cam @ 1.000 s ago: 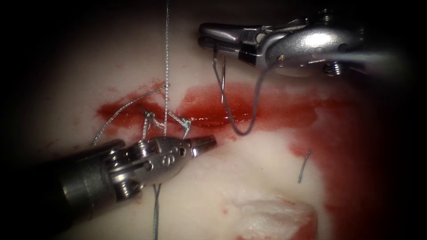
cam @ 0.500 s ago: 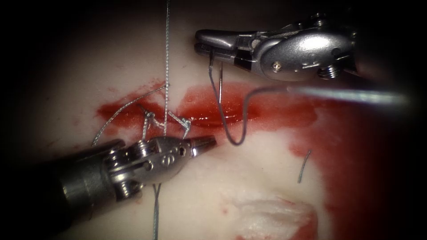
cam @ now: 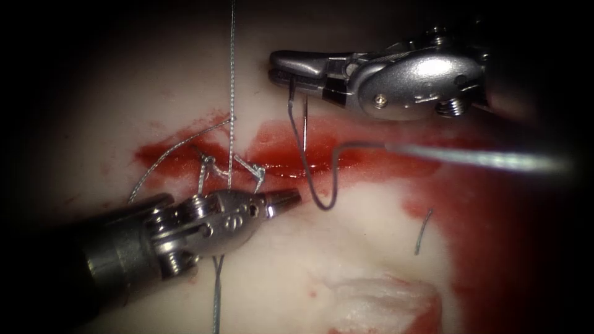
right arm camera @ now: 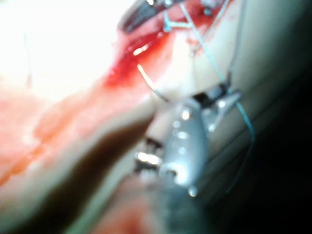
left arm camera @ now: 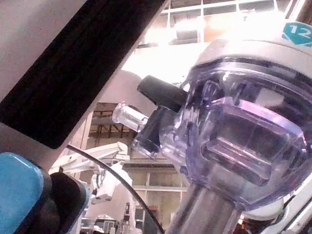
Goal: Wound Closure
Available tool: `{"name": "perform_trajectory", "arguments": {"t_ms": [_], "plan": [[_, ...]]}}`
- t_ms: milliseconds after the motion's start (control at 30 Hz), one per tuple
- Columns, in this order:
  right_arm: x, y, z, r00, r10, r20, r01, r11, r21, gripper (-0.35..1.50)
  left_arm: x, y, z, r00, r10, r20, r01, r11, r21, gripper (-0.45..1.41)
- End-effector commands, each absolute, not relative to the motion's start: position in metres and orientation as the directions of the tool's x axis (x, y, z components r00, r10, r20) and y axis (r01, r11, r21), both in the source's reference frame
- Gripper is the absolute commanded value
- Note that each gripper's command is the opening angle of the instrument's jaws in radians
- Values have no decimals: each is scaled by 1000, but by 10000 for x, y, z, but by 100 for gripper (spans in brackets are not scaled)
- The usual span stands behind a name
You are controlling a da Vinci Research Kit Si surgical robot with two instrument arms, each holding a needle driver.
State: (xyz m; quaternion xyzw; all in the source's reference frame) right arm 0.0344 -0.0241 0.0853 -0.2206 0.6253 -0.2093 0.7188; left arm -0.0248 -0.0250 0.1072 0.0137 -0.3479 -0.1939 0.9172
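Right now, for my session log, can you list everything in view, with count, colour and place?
tissue: one piece, pale, under both tools.
cut: one, running left to right across the tissue, stitched at its left part.
red fluid: pooled along the cut and spread to the right.
needle: one, thin and silvery, gripped by the right tool, its tip pointing down toward the cut, not clearly in the tissue.
thread: grey, one strand running up from the stitches; another leaves the needle toward the right.
cut end of thread: one, grey, lying on the tissue right of the needle.
left tool: one, metal, below the cut, jaws shut, holding nothing.
right tool: one, metal, above the cut, jaws shut on the needle.
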Motion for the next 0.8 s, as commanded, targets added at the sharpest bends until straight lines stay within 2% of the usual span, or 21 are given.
{"name": "perform_trajectory", "arguments": {"t_ms": [33,800], "plan": [[354,-229,850,128,-577,-806,21,815,-580,-35,-253,-238,1069,680,-363,637,347,925,156,-45],[357,-249,867,114,-603,-790,67,798,-599,-35,-251,-238,1068,680,-362,638,344,925,158,-45]]}}
